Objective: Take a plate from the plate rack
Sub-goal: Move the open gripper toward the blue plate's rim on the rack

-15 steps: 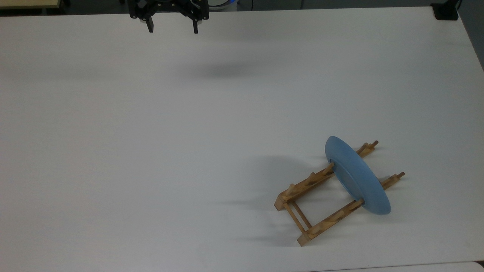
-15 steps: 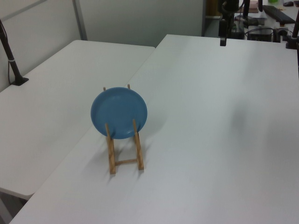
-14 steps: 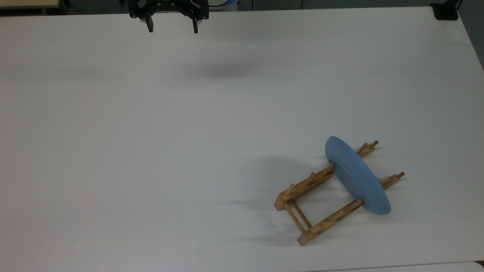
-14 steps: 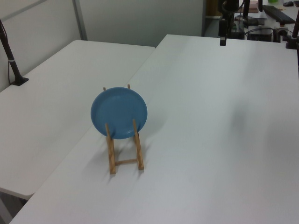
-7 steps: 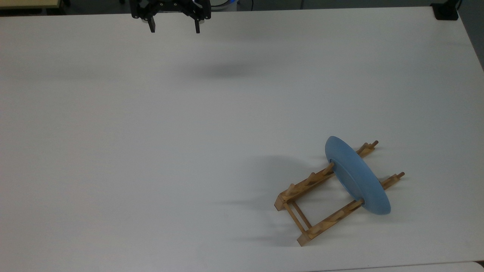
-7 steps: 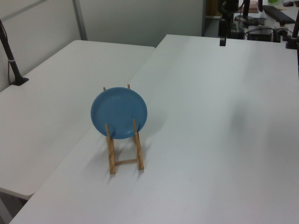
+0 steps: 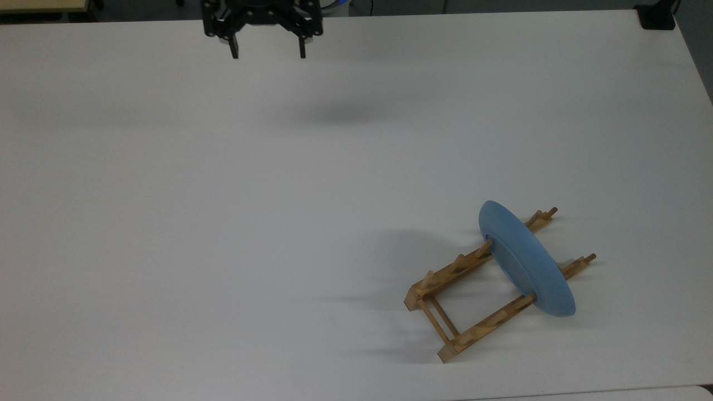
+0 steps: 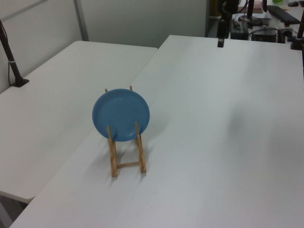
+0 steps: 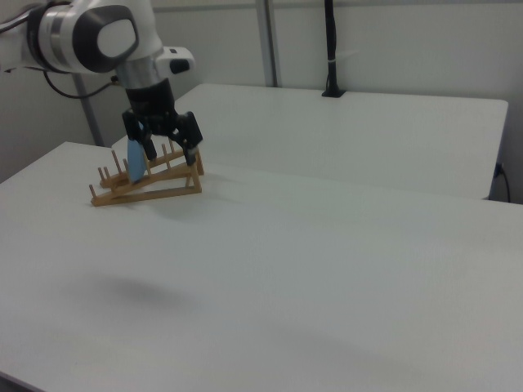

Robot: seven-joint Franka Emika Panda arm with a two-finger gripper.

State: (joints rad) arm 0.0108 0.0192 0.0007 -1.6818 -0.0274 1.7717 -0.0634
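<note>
The light-blue plate (image 7: pixel 526 259) stands on edge between the pegs of the wooden plate rack (image 7: pixel 483 327), near the top view's lower right. In the left view the plate (image 8: pixel 121 115) faces the camera, with the rack (image 8: pixel 113 157) under it. My gripper (image 7: pixel 268 54) hangs open and empty at the table's far edge in the top view, well away from the rack. In the right view the gripper (image 9: pixel 171 153) overlaps the rack (image 9: pixel 147 189) in the picture, and the plate (image 9: pixel 135 168) shows as a thin blue edge.
The white table (image 7: pixel 223 223) is broad and bare around the rack. A second white table (image 8: pixel 47 104) adjoins it on the left view's left, with a black clamped pole (image 8: pixel 12 61). A black clamp (image 7: pixel 657 16) sits at the top view's upper right corner.
The gripper has shifted a little toward the top view's right and lower in the picture, still open. Plate and rack have not moved.
</note>
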